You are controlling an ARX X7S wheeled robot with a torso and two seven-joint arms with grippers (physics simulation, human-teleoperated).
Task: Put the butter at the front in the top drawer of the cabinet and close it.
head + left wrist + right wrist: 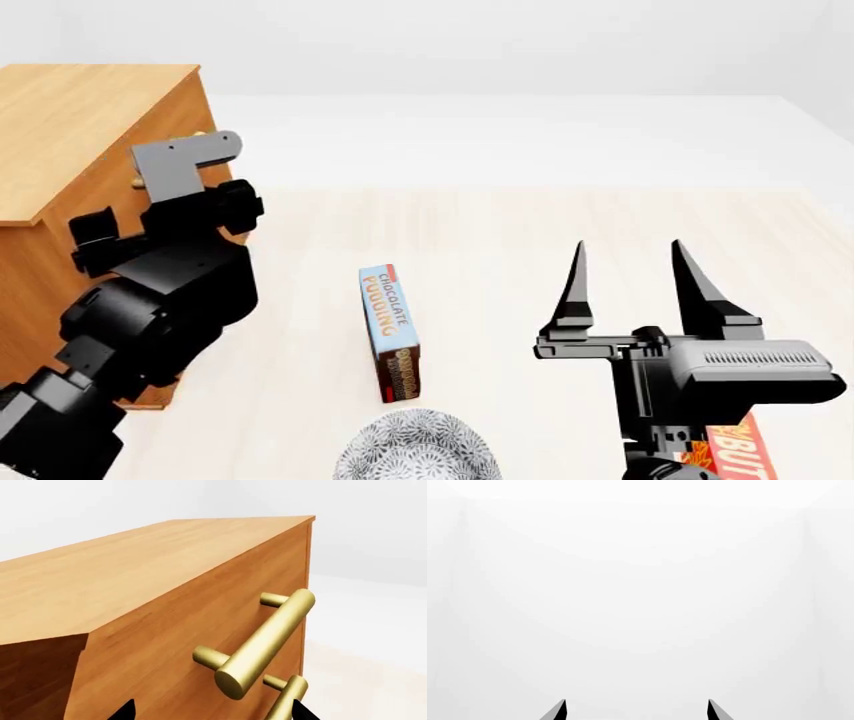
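The orange-brown cabinet (80,130) stands at the left. In the left wrist view the top drawer (193,610) has its front flush with the cabinet, and its brass bar handle (263,640) is close ahead. My left gripper (213,714) is open and empty, just short of the drawer front below that handle. One red butter carton (737,452) lies at the bottom right, mostly hidden under my right arm. My right gripper (627,285) is open and empty, raised above the table and pointing away. The right wrist view shows only its fingertips (560,711) against white.
A blue-and-brown chocolate pudding box (388,330) lies mid-table. A patterned grey bowl (416,448) sits at the bottom edge. The lower drawer's handle (288,702) shows beneath the top one. My left arm (147,300) stands in front of the cabinet. A second butter carton is not in view.
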